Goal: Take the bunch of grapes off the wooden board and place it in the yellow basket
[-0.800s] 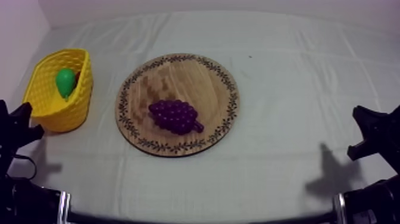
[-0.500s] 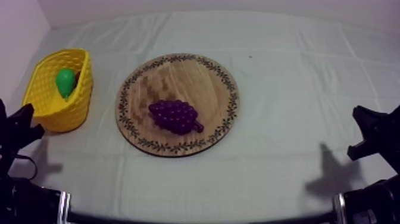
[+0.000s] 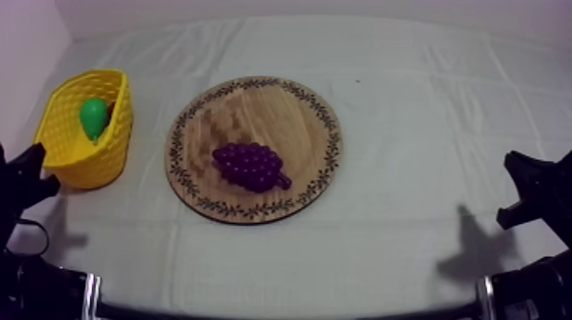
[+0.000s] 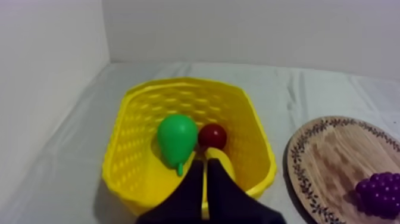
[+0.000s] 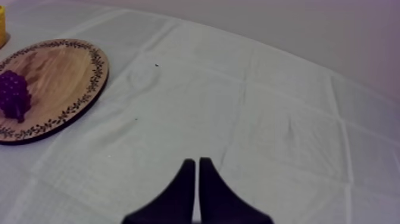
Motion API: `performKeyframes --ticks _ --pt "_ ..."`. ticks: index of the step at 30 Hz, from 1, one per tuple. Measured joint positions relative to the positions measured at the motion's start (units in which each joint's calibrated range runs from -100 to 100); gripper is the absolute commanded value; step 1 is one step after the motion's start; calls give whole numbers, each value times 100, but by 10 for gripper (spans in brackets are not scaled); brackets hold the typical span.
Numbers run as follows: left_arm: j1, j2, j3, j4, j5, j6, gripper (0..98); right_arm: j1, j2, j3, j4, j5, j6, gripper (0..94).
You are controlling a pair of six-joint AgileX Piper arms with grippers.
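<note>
Your knobbly purple bunch of grapes [image 3: 249,166] lies off-centre on the round wooden board [image 3: 281,111] with its patterned rim. Beside it, the lattice-walled yellow basket [image 3: 64,140] holds a smooth green pear [image 3: 93,117] and a glossy small red fruit [image 4: 212,136]. Both your 2 pincers are clenched on nothing, narrow black wedges: the left gripper [image 4: 205,170] at the basket's near wall, the right gripper [image 5: 194,162] over creased cloth [image 5: 268,119].

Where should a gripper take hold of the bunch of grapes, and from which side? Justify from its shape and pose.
Grip the bunch of grapes across its broad middle, coming straight down from above. It lies flat on the wooden board, wide at one end and tapering to a thin tip, so the tip would probably give little hold.
</note>
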Motion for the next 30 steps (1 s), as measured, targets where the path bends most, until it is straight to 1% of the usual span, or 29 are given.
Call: performKeyframes --ticks 2,3,4,7,9,14,19,22,26,30 --pt "-31 119 -163 122 11 -81 0 0 0 0 0 0 0 4" --pt "-35 183 -269 122 11 -116 0 0 0 0 0 0 0 4" --pt "-35 273 -388 214 41 -173 0 0 0 0 0 0 0 4" --pt "-18 587 -774 379 194 -354 0 0 0 0 0 0 0 4" --pt "-1 850 -1069 441 307 -443 0 0 0 0 0 0 0 4" --pt "97 1548 -1947 472 646 -637 0 0 0 0 0 0 0 4" --pt "253 2322 -2759 465 777 -813 0 0 0 0 0 0 0 4" --pt "370 2782 -3143 495 877 -919 0 0 0 0 0 0 0 4" --pt "585 3368 -3632 522 1068 -1047 0 0 0 0 0 0 0 4" --pt "823 3952 -4106 498 1287 -1131 0 0 0 0 0 0 0 4"
